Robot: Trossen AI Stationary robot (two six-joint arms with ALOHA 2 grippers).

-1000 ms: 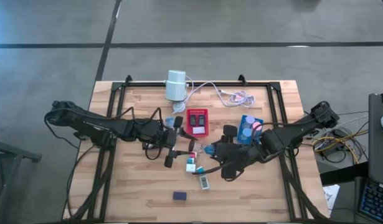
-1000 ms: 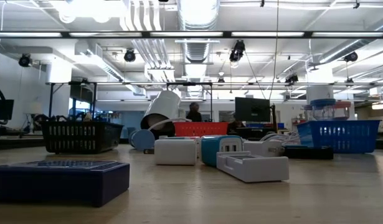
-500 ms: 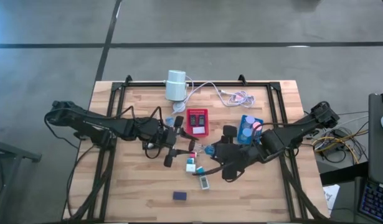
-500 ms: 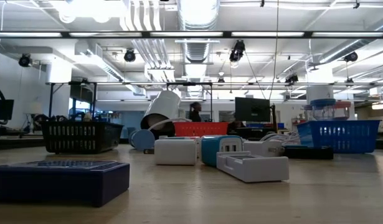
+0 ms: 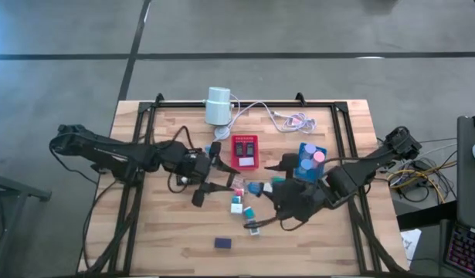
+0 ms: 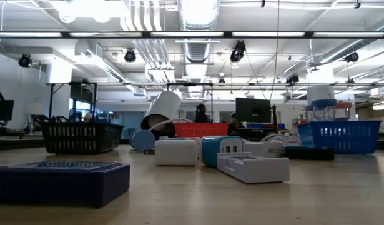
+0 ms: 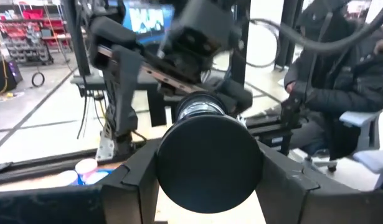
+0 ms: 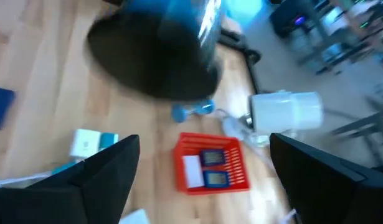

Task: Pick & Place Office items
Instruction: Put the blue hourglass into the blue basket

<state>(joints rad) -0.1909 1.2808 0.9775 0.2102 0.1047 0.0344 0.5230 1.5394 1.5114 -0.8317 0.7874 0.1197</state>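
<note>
1. High view: since a second earlier, both arms had shifted. The left gripper [image 5: 208, 171] pulled back to the left, fingers partly apart and seemingly holding an item. The right gripper [image 5: 262, 207] turned high over the small white and teal blocks [image 5: 238, 202] at mid-table, fingers spread wide.
2. Low view: a long white block [image 6: 253, 169] lay flat, unchanged.
3. Right wrist view: its wide-spread fingers [image 8: 107, 174] framed the red tray [image 8: 211, 163].
4. Left wrist view: a round black item showed between the fingers.

Red slotted plastic tray [image 5: 245, 152]; beside it, blue mesh tray [image 5: 307, 160] holding jars with blue and pink lids; pale striped wooden tabletop [image 5: 175, 239]; navy rectangular block [image 5: 222, 242].
</note>
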